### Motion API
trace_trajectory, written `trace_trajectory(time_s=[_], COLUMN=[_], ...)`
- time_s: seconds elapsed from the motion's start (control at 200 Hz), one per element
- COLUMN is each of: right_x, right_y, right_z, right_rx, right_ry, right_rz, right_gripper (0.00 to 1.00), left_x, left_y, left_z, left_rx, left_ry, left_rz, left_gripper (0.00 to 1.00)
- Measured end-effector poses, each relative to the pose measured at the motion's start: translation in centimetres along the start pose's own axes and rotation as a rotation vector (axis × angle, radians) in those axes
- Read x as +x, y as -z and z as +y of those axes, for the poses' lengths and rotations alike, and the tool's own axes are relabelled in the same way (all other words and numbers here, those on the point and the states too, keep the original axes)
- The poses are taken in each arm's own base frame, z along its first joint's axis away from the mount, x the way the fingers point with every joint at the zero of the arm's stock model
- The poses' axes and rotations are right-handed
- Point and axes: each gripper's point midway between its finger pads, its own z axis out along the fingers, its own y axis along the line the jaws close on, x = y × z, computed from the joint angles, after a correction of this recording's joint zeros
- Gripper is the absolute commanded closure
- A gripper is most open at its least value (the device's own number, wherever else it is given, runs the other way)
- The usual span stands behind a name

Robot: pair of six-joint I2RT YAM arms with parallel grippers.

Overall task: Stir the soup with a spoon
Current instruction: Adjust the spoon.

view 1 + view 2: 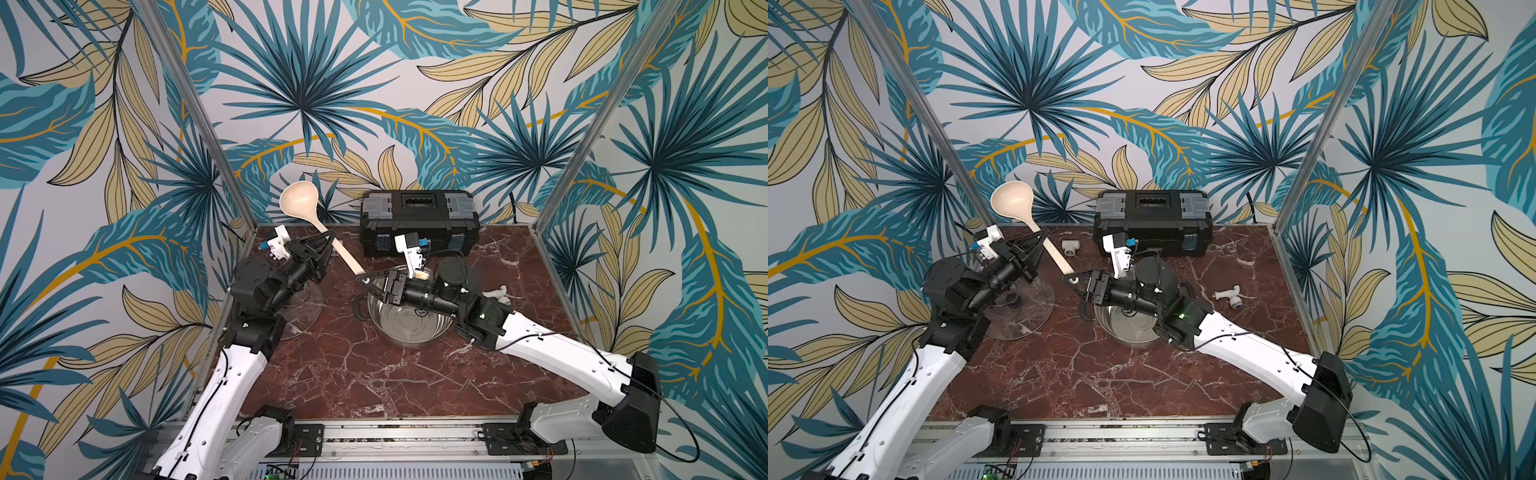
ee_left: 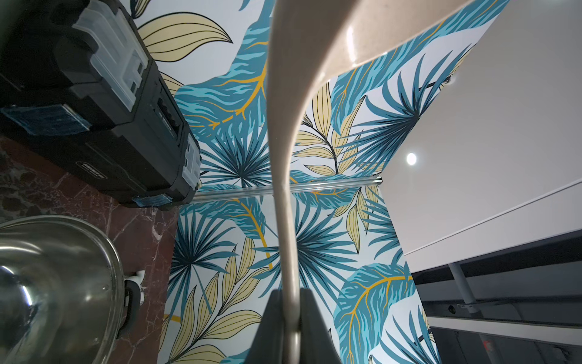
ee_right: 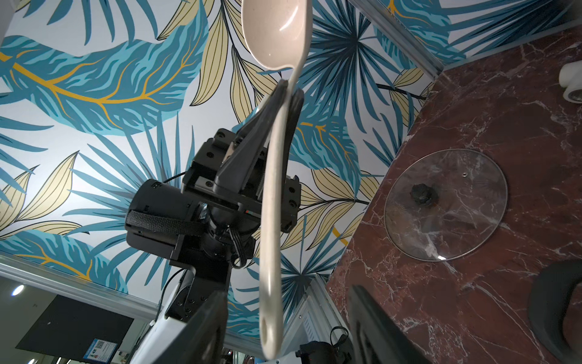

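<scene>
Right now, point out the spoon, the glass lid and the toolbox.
spoon [image 1: 298, 199], in a top view, inside its bowl.
glass lid [image 3: 453, 211], right wrist view, its glass pane.
toolbox [image 1: 432, 232], in a top view, its front wall.

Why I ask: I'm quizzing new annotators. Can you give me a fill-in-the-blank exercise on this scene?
1. The left gripper holds the spoon by its handle, bowl pointing ____.
2. The jaws of the right gripper stand ____ around the handle's free end.
3. The pot stands with its glass lid ____.
4. The toolbox is ____.
Missing words: up; open; off; black.
</scene>
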Motion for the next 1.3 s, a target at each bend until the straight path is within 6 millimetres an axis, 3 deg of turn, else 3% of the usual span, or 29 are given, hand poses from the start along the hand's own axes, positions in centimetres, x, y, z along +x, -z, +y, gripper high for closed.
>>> trace_trajectory(time_s=[0.431,0.716,1.303], right_x=[0.4,0.5,0.8], right_y=[-1.4,-1.5,-1.5], right_z=[0.3,0.9,0.6], right_rx=[-0.045,-0.055,-0.044], right_ry=[-0.074,-0.082,-0.086], right_rz=[0.023,0.029,0.039], right_gripper=[0.57,0.63,0.76], left_x=[0.3,0.3,0.8], left_y=[0.3,0.5,1.5], left_z=[0.1,1.7,1.8], left_rx=[0.002,-0.024,-0.008], left_ry=[-0.011,0.009,0.026], left_rz=[0.01,0.009,0.009], left_gripper=[1.0,1.0,1.0])
